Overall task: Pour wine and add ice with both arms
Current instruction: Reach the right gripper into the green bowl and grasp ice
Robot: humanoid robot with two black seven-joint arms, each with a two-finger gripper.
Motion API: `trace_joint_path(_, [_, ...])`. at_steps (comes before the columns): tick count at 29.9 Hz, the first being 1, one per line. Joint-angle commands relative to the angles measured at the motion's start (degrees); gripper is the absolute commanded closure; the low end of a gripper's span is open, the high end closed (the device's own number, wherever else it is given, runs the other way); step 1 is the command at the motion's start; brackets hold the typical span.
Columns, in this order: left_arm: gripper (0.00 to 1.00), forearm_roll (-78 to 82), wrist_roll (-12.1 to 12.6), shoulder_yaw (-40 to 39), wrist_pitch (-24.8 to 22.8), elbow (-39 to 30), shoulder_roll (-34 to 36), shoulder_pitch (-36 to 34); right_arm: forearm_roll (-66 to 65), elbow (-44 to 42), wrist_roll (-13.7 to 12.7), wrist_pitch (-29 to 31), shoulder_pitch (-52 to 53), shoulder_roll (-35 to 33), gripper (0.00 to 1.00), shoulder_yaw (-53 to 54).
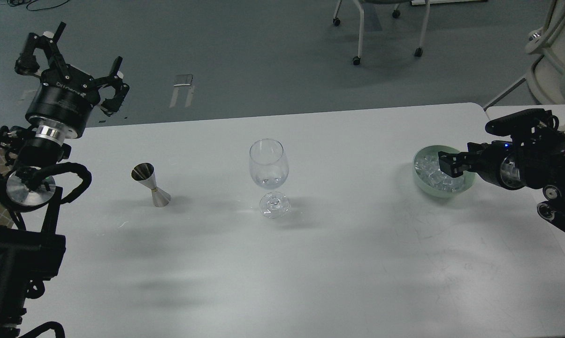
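Note:
A clear wine glass [269,164] stands upright in the middle of the white table [310,263]. A steel double-cone jigger [150,184] stands to its left. A pale green bowl [424,184] at the right holds several clear ice cubes [428,170]. My right gripper [449,164] reaches in from the right and sits low over the ice inside the bowl; its fingers are dark and apart. My left gripper [71,61] is open and empty, raised beyond the table's far left corner, well away from the jigger.
A chair on castors [381,28] stands on the grey floor beyond the table. A white frame [550,51] stands at the far right. A second table edge [503,110] adjoins at the right. My left arm's joints and cables fill the left edge.

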Motion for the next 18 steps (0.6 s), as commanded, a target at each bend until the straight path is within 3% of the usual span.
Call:
trace_joint_path(1, [0.02,0.0,0.0,0.06,-0.15,0.0,0.48,0.42,-0.05,-0.08,-0.27,0.25,-0.29,0.49,0.31,-0.07])
trace_joint_path(12, [0.02,0.0,0.09,0.06,-0.33,0.09,0.66,0.85,-0.13,-2.54,-0.19,0.33,-1.43,2.42,0.34,-0.07])
trace_joint_path(16, [0.02,0.0,0.09,0.06,-0.33,0.17,0.66,1.03,-0.13,-2.72,-0.19,0.42,-1.43,2.69,0.45,-0.07])
trace_joint_path(18, [0.02,0.0,0.09,0.06,-0.42,0.78,0.57,1.03,-0.66,-2.98,-0.27,0.42,-1.43,2.69,0.46,-0.07])
